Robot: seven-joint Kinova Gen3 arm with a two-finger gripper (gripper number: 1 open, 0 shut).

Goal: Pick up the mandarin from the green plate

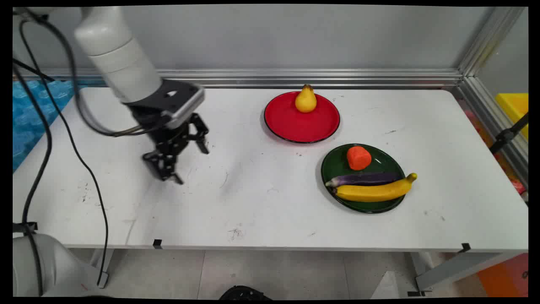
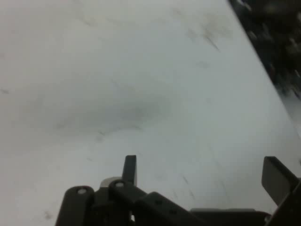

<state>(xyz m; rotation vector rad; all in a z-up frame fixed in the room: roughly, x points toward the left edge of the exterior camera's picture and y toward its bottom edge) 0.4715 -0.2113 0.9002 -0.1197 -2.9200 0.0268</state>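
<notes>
Nearest the camera, the bench (image 1: 270,219) front edge carries nothing. Over its bare left half the end effector (image 1: 192,162) hangs well above the table, fingers (image 2: 130,169) spread apart, gripping nothing. Well apart to the right, a red plate (image 1: 295,124) holds a pear (image 1: 305,100); a green plate (image 1: 337,169) holds a carrot piece (image 1: 358,157), an eggplant (image 1: 365,178) and a banana (image 1: 375,191).

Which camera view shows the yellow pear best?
The main view. There the pear stands whole and unobstructed at the far side of the red plate. The hand view shows none of it, only bare table beyond the open gripper.
</notes>
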